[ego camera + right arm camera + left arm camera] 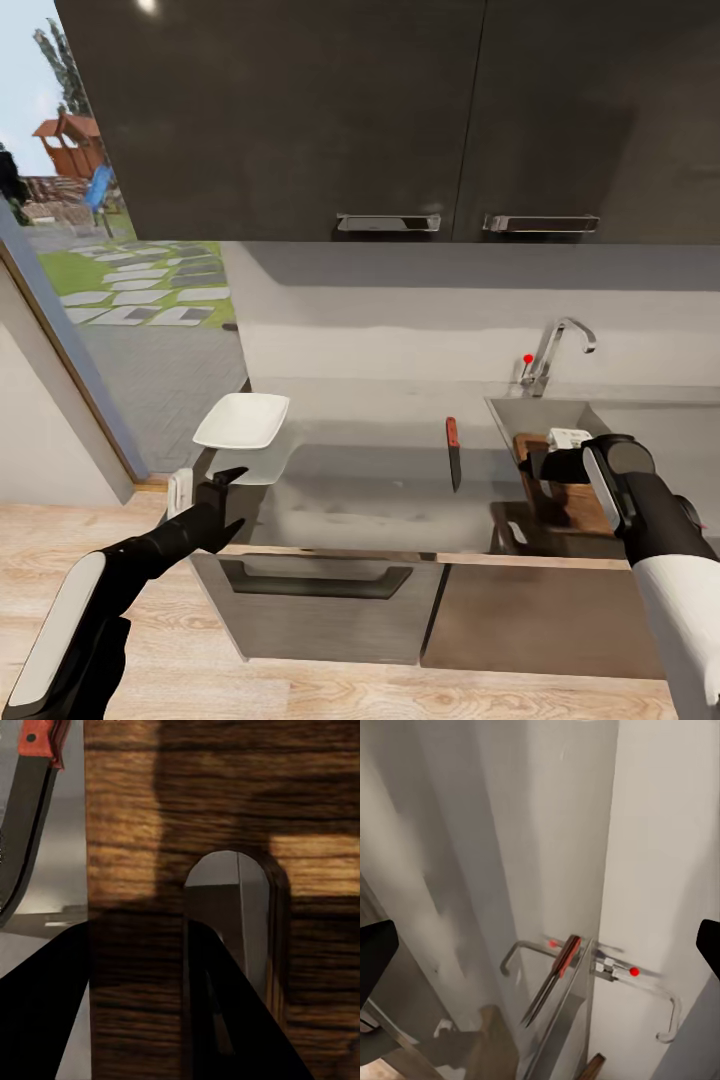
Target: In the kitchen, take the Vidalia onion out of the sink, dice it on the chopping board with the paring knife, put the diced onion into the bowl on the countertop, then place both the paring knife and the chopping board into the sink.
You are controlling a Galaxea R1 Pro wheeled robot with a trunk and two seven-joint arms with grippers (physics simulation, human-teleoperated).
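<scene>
- Right fingers [135, 997] pinch the dark brown board [560, 495] at its handle slot; it tilts at the sink [545, 412] edge.
- Left fingers [228, 500] spread wide, empty, near the white bowl [242, 420].
- Red-handled knife [453, 452] lies on the table [360, 490].

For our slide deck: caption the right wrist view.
Gripper clamped on wooden board at its slot; knife beside.
</scene>
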